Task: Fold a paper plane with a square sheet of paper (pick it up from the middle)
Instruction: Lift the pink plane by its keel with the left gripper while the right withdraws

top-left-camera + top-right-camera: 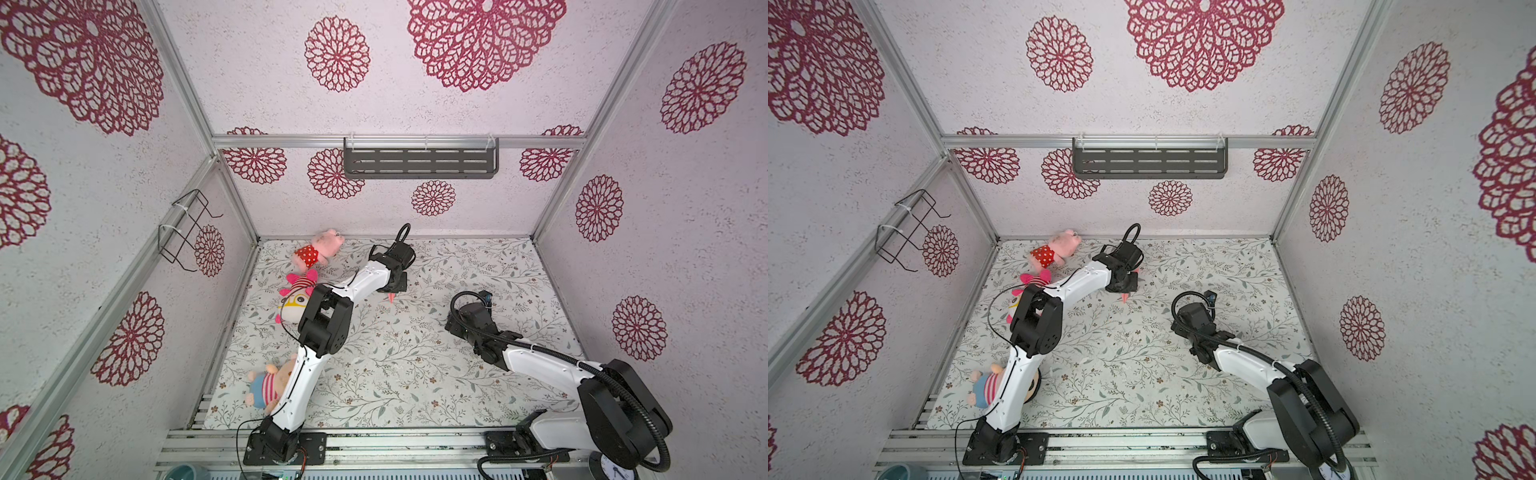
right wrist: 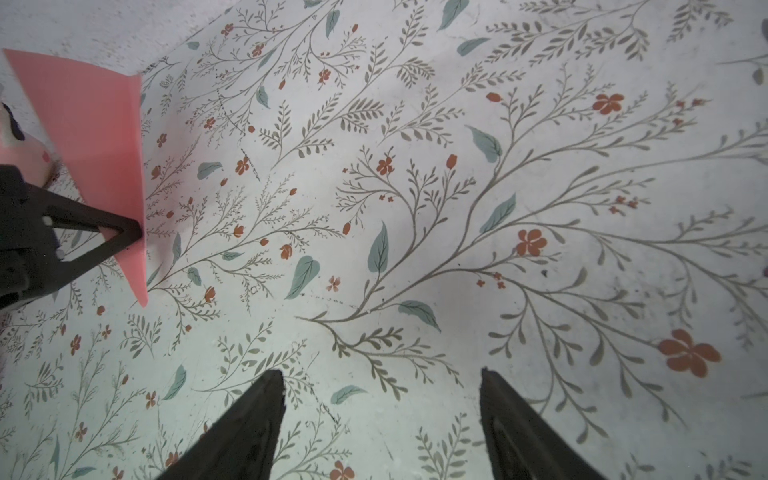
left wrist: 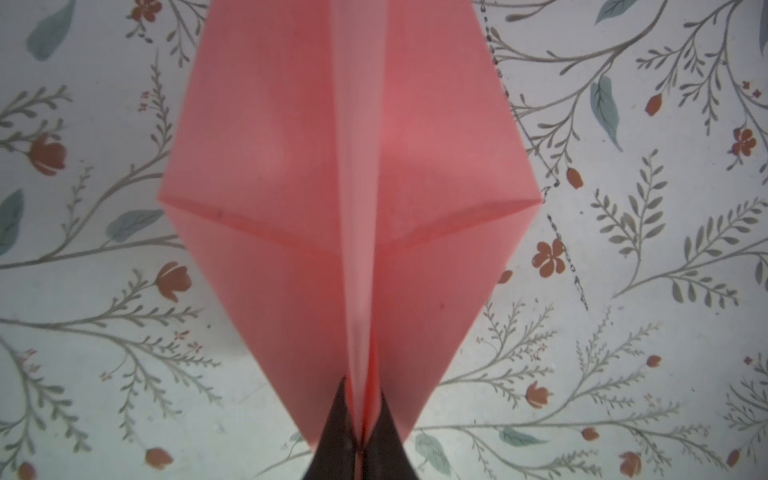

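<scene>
Your left gripper [image 3: 360, 419] is clenched on the centre keel of the paper plane [image 3: 291, 174], holding it above the floral mat [image 3: 623, 291] with its tip [image 1: 392, 298] pointing down in a top view, while your right gripper [image 2: 382, 419] hangs spread and empty, well apart from it. Watch that thin pinch: I judge a quick swing could slip the paper free or splay the wings, and a careless descent could crumple the nose on the mat

Paper plane [image 3: 291, 166] — plain salmon pink. Table [image 2: 457, 208] — pale, grey sprigs, teal leaves, rust flowers. Pincer fingers [image 2: 249, 428] — black.
</scene>
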You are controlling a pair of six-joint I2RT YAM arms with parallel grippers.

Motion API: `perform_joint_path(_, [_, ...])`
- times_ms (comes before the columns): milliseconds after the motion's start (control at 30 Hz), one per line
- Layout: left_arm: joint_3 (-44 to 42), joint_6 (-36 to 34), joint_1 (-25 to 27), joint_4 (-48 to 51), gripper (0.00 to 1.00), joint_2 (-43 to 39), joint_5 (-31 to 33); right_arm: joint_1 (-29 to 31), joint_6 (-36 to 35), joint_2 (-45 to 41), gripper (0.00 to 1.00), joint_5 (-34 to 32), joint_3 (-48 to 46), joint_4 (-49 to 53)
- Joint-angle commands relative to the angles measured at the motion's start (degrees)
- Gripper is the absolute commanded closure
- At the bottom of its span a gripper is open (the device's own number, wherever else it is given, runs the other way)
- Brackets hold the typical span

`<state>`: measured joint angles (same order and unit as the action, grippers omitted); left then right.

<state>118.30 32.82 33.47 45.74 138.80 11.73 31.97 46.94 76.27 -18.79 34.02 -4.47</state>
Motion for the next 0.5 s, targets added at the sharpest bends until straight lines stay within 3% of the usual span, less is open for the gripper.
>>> perform_joint_path(0, [2.7,0.9,-0.1,1.7,0.89,2.0,-0.5,-0.5,-1.5,-1.8,0.23,0.7,0.5,-1.1])
perform_joint_path(367, [5.9,3.7,-0.1,4.2,0.87,5.7,-1.5,-0.6,-0.7,-1.3,0.23,0.9,1.0,-1.0])
perform_joint_path(467, [6.3,4.4,-0.1,4.3,0.81,6.2,-2.4,-0.7,-1.1,-1.2,0.23,0.9,1.8,-0.6])
